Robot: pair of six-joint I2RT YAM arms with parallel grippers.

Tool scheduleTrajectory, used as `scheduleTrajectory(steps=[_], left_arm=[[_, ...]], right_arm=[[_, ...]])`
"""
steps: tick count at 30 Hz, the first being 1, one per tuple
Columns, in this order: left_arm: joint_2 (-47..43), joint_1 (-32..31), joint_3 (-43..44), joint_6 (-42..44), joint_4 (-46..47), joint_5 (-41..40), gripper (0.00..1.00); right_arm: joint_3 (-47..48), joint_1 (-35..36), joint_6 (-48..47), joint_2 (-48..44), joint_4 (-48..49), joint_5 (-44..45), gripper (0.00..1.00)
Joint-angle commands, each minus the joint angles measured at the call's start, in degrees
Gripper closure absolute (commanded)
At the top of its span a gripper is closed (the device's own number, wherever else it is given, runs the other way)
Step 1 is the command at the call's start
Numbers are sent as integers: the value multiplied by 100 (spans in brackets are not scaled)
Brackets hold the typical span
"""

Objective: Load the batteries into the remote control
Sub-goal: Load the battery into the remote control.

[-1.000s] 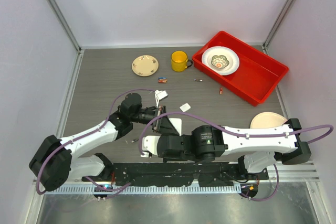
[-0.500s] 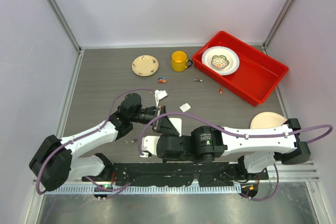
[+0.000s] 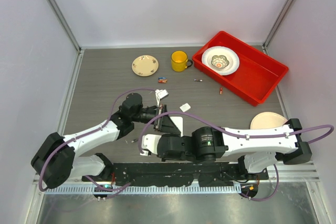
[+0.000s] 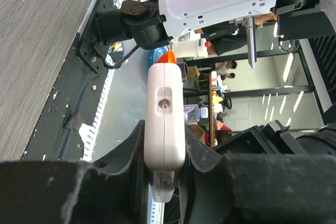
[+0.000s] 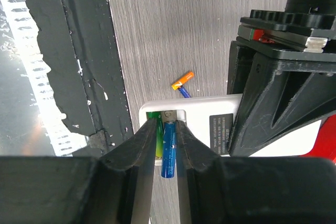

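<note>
A grey worktop [image 3: 100, 93] sits inside white walls. A yellow mug [image 3: 179, 61] and a red tray [image 3: 262, 77] are in the upper part of the top view, and some loose batteries [image 3: 163, 80] lie just below the mug.

The remote control [image 4: 165, 119] is low in the middle of the top view. The left end effector [image 4: 165, 145] is closed tight on it, with one finger on the front face and one on the back.

The right end effector [image 5: 167, 124] is narrow and has a blue battery [image 5: 168, 150] between its fingers. The top end of the battery touches the metal bit in the open slot of the remote. Its bottom end sticks out past the edge. A green battery [image 5: 151, 114] is already in the slot beside it. An orange battery [image 5: 182, 81] lies on the worktop just above the remote.

I think the blue battery is not all the way in. If the fingers let go too soon, it could pop out or sit crooked. A hard push could also twist the remote in the left fingers.
</note>
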Motion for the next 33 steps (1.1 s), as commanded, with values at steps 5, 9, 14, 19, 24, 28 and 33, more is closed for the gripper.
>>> scheduleTrajectory(steps=[5,9,14,19,24,28,33], left_arm=[[-9,-76,126,-483,891,177,100],[35,-76,65,-526,1023,134,100],[80,-76,30,-562,1129,134,100],[150,-67,3,-544,1182,125,100],[273,-76,-49,-606,1401,63,100],[404,-67,-85,-658,1620,-59,100],[607,-76,-233,-869,2297,-340,100]], right_arm=[[-114,-6,146,-147,284,163,71],[-61,-6,207,-182,495,233,63],[44,-6,287,-191,662,330,58],[307,-6,357,-340,881,497,53],[528,-14,419,-691,1233,787,49],[-67,-14,821,-1332,2231,1479,49],[-1544,-23,1814,-2824,3692,2982,44]])
